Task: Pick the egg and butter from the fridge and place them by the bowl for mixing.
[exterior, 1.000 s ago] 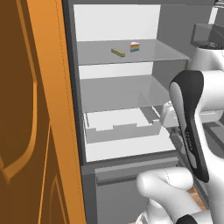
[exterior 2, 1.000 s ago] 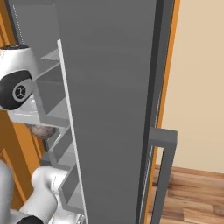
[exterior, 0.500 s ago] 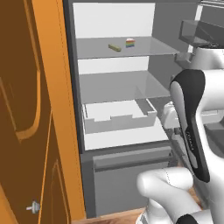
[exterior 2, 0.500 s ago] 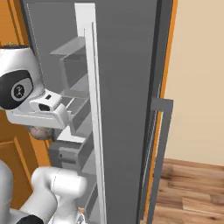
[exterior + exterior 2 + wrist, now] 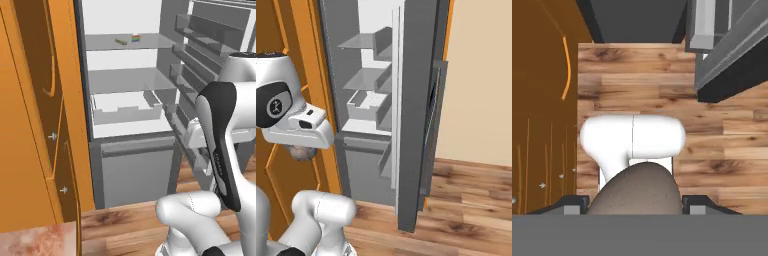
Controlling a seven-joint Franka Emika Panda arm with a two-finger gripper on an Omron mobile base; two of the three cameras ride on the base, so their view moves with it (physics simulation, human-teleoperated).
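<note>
With the egg point(image 5: 634, 190) pinched between my fingers point(image 5: 634, 202) and carried low outside the open fridge point(image 5: 125, 90), butter point(image 5: 120, 42) on its top shelf, I judge the next move is taking the egg to the bowl.

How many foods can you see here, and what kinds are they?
Egg, brown-grey, between the fingers: 1
Butter stick, olive-yellow, on the fridge's top shelf: 1
Rainbow cake slice, beside the butter: 1
Total: 3 foods
</note>
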